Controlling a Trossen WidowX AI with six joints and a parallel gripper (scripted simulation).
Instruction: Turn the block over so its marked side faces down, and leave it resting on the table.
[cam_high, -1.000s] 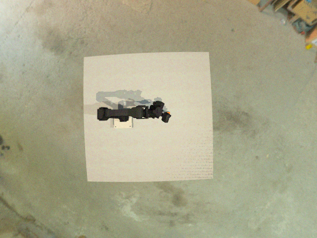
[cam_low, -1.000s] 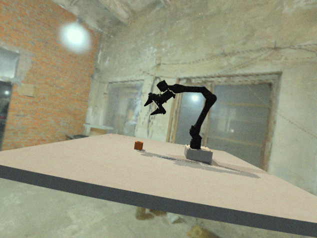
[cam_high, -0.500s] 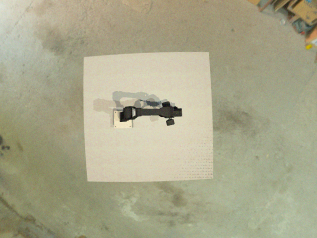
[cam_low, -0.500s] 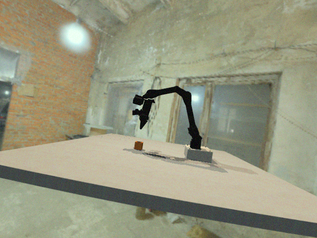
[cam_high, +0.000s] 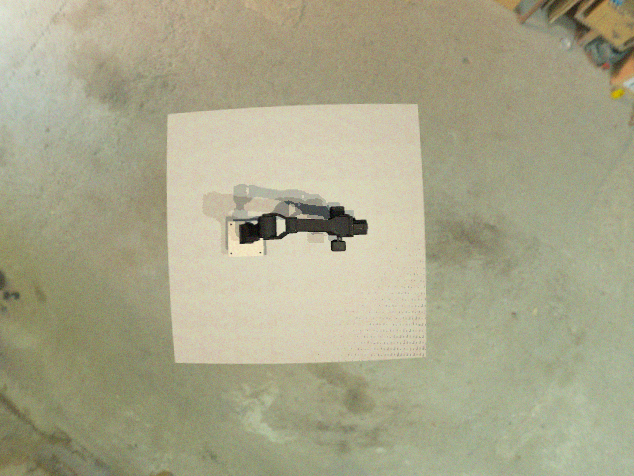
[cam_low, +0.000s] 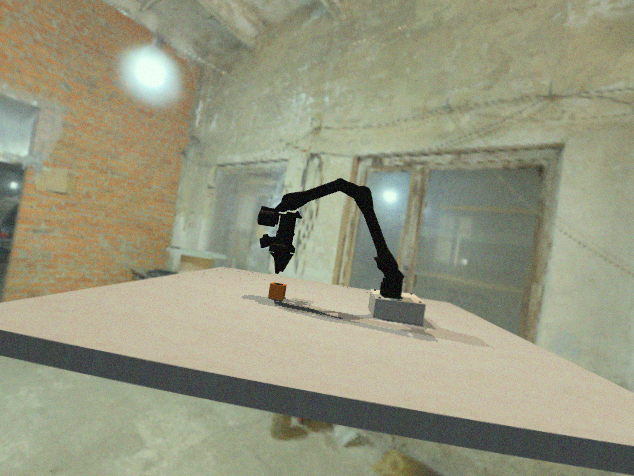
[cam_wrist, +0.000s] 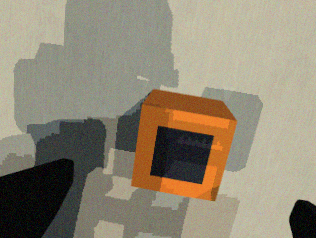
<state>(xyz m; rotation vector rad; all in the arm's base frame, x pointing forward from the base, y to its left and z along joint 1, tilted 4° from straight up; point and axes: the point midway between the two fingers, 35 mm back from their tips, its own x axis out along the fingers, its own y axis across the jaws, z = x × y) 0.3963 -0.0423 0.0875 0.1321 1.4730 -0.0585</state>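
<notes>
The orange block (cam_low: 277, 292) (cam_wrist: 143, 150) rests on the table (cam_high: 358, 148) (cam_low: 194, 348). Its marked side, a dark square (cam_wrist: 181, 156), faces up in the wrist view. In the top view the block is hidden under the arm. My gripper (cam_high: 338, 226) (cam_low: 279, 271) (cam_wrist: 183, 191) is open and empty, pointing down a little above the block. In the wrist view one finger is at the lower left and the other at the lower right, with the block between their lines and turned slightly.
The arm's base (cam_high: 246, 249) (cam_low: 396, 308) stands on the table, to the left in the top view and to the right in the exterior view. The arm arches from it over to the block. Shadows of the arm fall around the block.
</notes>
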